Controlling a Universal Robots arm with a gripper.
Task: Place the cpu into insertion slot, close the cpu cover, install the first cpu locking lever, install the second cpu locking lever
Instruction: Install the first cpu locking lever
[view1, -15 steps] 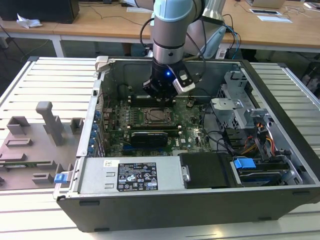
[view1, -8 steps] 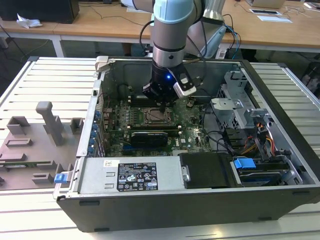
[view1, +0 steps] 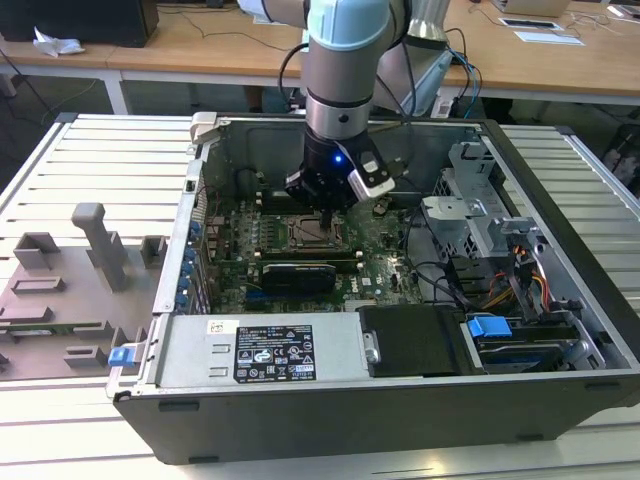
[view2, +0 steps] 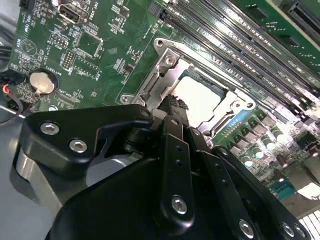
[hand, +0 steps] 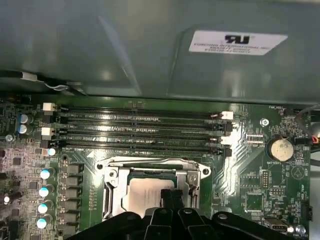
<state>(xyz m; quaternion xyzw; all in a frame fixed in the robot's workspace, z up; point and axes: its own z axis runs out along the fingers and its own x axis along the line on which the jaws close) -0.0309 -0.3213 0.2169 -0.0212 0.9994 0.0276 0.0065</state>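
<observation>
While my hand (view2: 172, 102) hangs low inside the open computer case (view1: 560, 300), its tips sit right at the insertion slot (hand: 150, 192) on the green motherboard (view2: 100, 55), and I judge the first step to be essentially finished: the cpu (view2: 200, 97) lies flat in the slot with its pale metal top facing up, framed by silvery metal on all sides. Whether that frame is the cpu cover (hand: 112, 187) already folded down over the chip or only the socket rim, I cannot tell for certain, though in both wrist views it looks to lie flat around the chip. So I take the work to stand at closing the cover or at the levers. Any move here calls for care, a light touch with no sideways drag, because the chip rests on fine pins and the long memory slots (hand: 140, 130) run just beside the socket. My fingers are drawn together, narrow, with nothing between them; the tips rest at or just above the chip's edge, and contact I cannot confirm.
</observation>
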